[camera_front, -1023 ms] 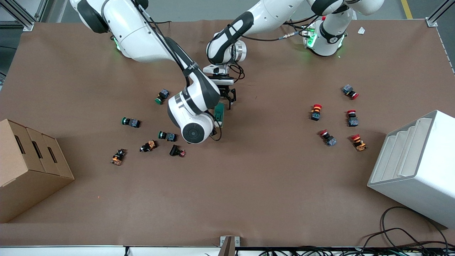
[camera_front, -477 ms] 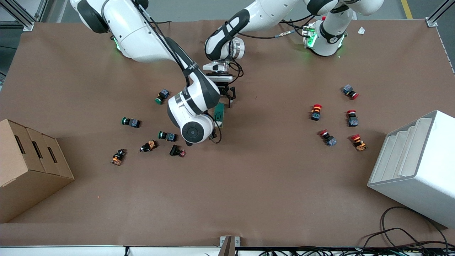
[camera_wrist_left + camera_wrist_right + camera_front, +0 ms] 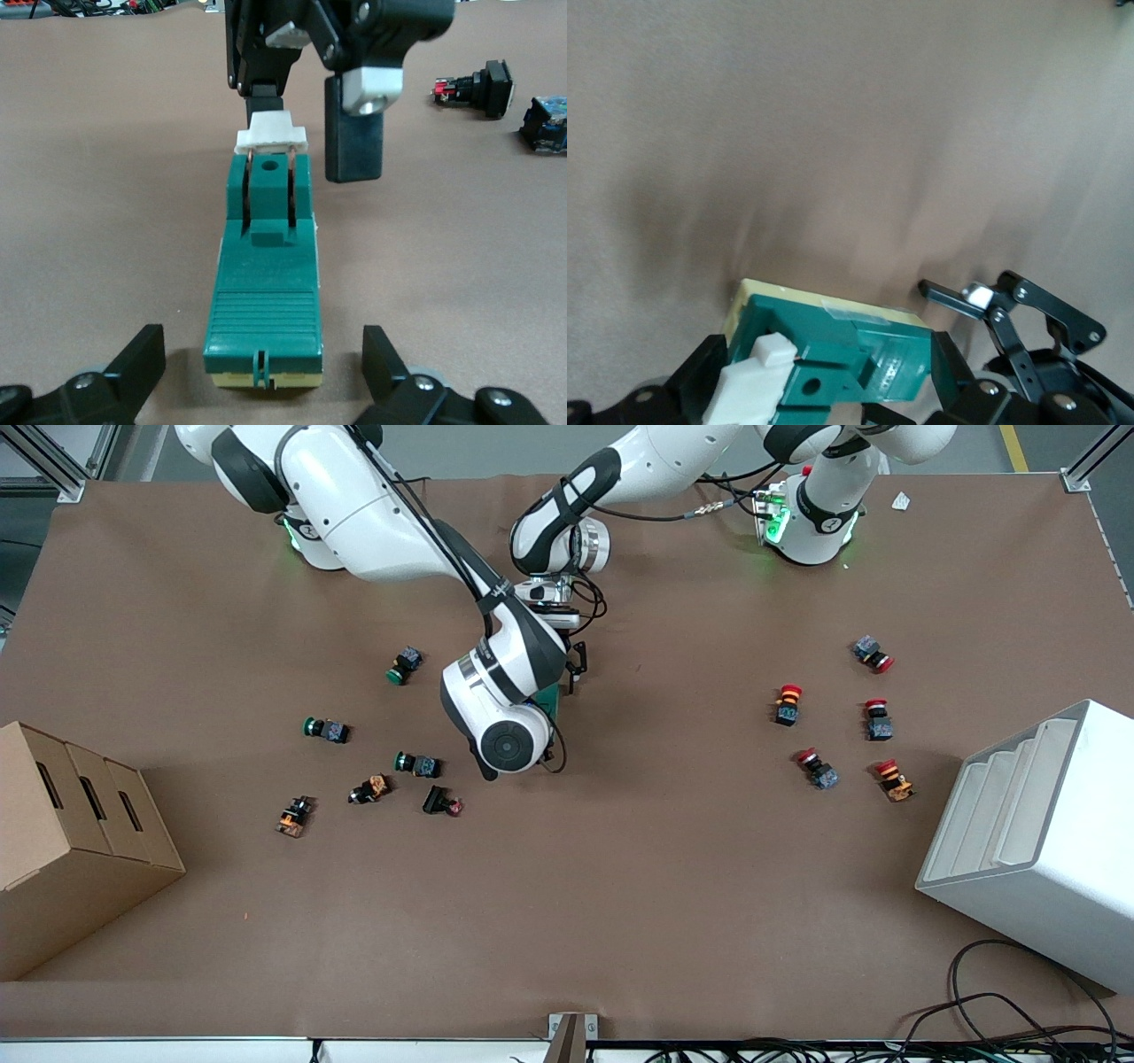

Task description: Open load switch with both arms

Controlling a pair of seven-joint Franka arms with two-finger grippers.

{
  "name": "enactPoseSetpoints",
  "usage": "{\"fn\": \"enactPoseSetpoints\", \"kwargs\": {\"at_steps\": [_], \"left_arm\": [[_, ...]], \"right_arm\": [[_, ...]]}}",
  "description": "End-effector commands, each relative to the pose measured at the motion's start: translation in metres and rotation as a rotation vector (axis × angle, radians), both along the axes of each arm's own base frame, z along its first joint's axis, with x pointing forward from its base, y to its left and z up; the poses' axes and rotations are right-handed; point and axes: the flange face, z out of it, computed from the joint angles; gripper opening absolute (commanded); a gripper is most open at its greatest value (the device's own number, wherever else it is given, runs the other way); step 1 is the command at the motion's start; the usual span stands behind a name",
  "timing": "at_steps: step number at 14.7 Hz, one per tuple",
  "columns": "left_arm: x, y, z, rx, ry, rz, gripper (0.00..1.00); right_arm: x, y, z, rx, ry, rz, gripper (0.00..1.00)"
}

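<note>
Around the middle of the brown tabletop (image 3: 620,886), the left gripper (image 3: 263,359) is down low with its black fingers (image 3: 142,359) spread wide, one on each side of the plain end of the dark green rectangular load switch (image 3: 266,274), apart from it. The right gripper (image 3: 310,133) hangs over the other end, its fingers (image 3: 354,142) also parted; one stands at the switch's white tab (image 3: 271,135), the other just beside the green body. The white right arm (image 3: 381,522) bends down, its wrist covering most of the switch from the front camera. The white left arm (image 3: 638,465) reaches in from its base.

We count one load switch, lying flat. Six small push buttons (image 3: 416,763) are scattered toward the right arm's end and five red-capped ones (image 3: 788,703) toward the left arm's end. One cardboard box (image 3: 71,841) and one white bin (image 3: 1036,841) sit at the table's ends.
</note>
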Motion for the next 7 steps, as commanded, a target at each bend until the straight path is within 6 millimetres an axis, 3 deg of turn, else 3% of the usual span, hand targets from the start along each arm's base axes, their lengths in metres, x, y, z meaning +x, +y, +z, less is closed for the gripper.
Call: {"fn": "enactPoseSetpoints", "kwargs": {"at_steps": [1,7], "left_arm": [[-0.013,-0.001,-0.020,0.004,0.025,-0.033,0.99],[-0.011,-0.001,-0.020,0.005,0.018,-0.027,0.99]], "right_arm": [[-0.008,-0.003,0.018,-0.037,0.065,0.013,1.00],[-0.038,0.018,0.021,-0.032,0.135,0.062,1.00]]}}
